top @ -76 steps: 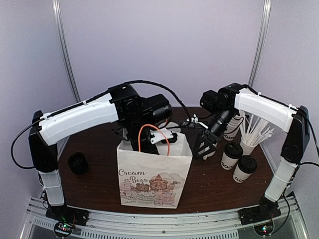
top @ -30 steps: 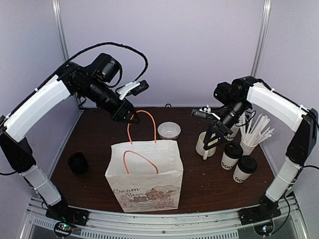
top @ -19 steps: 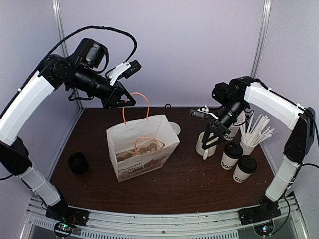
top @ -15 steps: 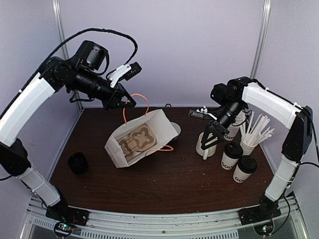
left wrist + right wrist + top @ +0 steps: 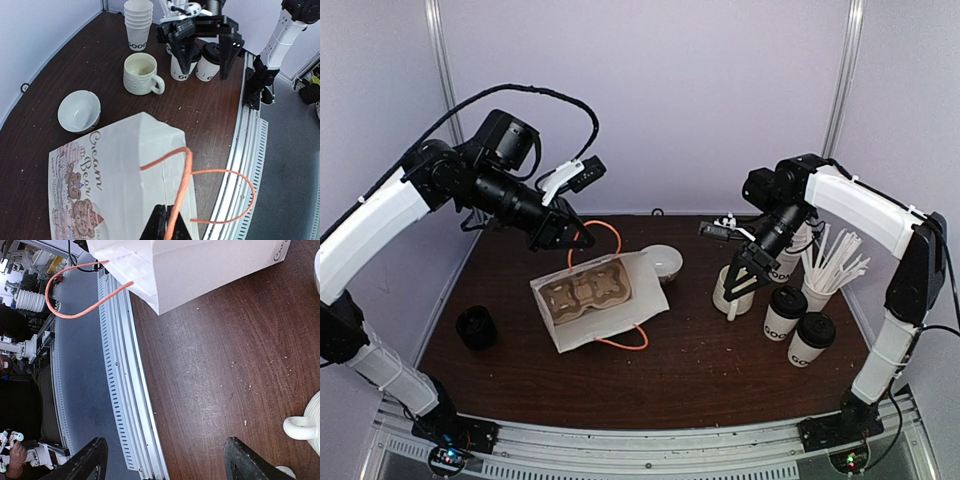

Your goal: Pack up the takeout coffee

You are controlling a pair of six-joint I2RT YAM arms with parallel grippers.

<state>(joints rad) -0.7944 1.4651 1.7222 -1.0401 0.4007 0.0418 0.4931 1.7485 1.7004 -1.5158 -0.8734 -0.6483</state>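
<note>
Two takeout coffee cups [image 5: 783, 312] [image 5: 810, 340], white with black lids, stand at the right of the table [image 5: 720, 370]. In the left wrist view these cups [image 5: 176, 70] [image 5: 206, 70] sit behind the right gripper. The white paper bag [image 5: 605, 312] is tipped over, its mouth facing the top camera, and a brown cup carrier [image 5: 585, 288] shows inside. My left gripper [image 5: 570, 238] [image 5: 167, 227] is shut on one orange handle [image 5: 184, 190]. My right gripper [image 5: 740, 282] [image 5: 167, 465] hovers open and empty by a white mug [image 5: 723, 292], left of the cups.
A white bowl [image 5: 663, 262] sits behind the bag. A stack of paper cups [image 5: 138, 22] and a cup of straws [image 5: 832, 262] stand at the back right. A black round object [image 5: 476, 327] lies at the left. The mug's handle [image 5: 299, 427] shows in the right wrist view.
The bag stood upright; my left gripper lifted it by the handle, and it swung and tipped until its mouth faces up. The left arm has since come down a little. The right arm barely moved.
</note>
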